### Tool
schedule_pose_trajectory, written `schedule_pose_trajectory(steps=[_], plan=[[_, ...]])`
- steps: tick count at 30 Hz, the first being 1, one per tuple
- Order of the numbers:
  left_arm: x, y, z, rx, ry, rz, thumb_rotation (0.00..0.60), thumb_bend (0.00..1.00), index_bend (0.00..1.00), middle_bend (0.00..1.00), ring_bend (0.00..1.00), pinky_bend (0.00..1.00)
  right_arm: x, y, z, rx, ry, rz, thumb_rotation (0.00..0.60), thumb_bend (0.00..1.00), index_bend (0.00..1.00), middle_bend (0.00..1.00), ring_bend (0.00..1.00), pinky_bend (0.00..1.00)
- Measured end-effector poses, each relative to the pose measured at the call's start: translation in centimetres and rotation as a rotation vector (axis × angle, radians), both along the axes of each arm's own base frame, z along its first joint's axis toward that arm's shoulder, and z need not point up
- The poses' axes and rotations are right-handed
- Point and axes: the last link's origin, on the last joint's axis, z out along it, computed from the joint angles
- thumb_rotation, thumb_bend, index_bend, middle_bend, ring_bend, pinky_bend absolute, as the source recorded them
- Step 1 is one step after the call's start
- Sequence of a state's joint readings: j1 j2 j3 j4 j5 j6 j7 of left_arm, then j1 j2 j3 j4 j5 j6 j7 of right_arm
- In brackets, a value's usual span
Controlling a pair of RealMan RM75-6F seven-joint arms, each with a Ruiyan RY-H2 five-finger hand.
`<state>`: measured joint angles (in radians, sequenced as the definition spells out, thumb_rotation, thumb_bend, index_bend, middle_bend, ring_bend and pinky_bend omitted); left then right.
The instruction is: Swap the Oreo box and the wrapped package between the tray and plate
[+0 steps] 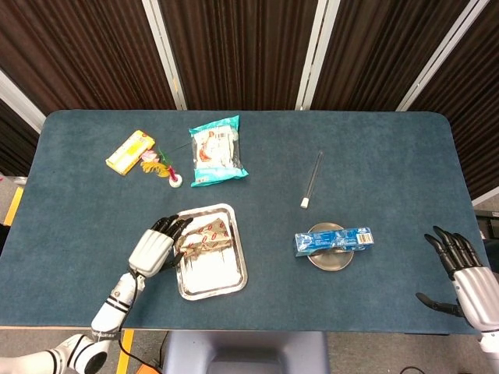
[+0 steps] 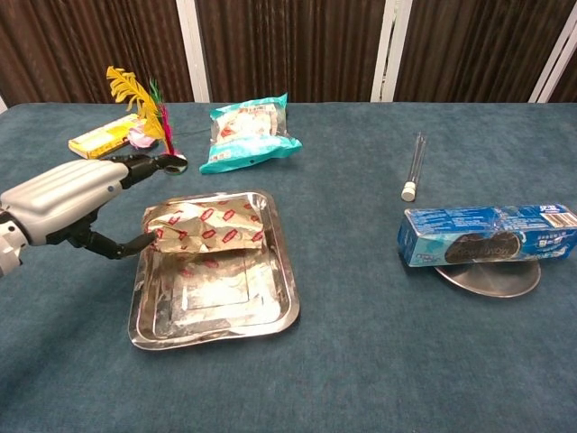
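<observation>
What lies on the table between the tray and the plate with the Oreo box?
Nothing: only bare blue table separates the tray and plate, clear in the head view.

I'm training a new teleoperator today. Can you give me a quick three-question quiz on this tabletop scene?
1. True or false: the Oreo box lies on the plate.
2. Which robot hand is at the wrapped package: A left, B right?
3. Fill in: the wrapped package lies in the ____.

Key: 1 true; 2 A; 3 tray.
</observation>
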<state>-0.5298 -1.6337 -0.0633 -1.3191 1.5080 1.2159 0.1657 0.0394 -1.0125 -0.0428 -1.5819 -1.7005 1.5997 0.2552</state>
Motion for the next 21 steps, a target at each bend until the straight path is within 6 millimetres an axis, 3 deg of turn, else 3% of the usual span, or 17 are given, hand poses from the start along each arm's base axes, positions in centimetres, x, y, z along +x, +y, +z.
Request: schedule_pose_trajectory(steps=[8,17,21], plan=[[-0.2,-2.7,2.3,-0.017,0.009,0.009,0.6,0.37,0.0,0.0,0.0,0.01,0.1,0.3,0.0,0.0,0.004,0.004,0.6,0.15,0.0,0.0,0.0,0.03],[-3.5,-7.7,8.6,0.125,0.025,0.038,0.6,0.37,0.0,0.0,0.0,0.01,0.0,0.9,0.5,-0.023,0.015,0.002,0.6,0.15,0.0,0.0,0.0,0.0],[-6.3,-10.7,11.5,0.239,-0.039,0.081,0.6,0.38,0.0,0.0,0.0,0.0,0.1,1.4,0.4,-0.039,0.04,0.004,0.6,0.15,0.0,0.0,0.0,0.0]])
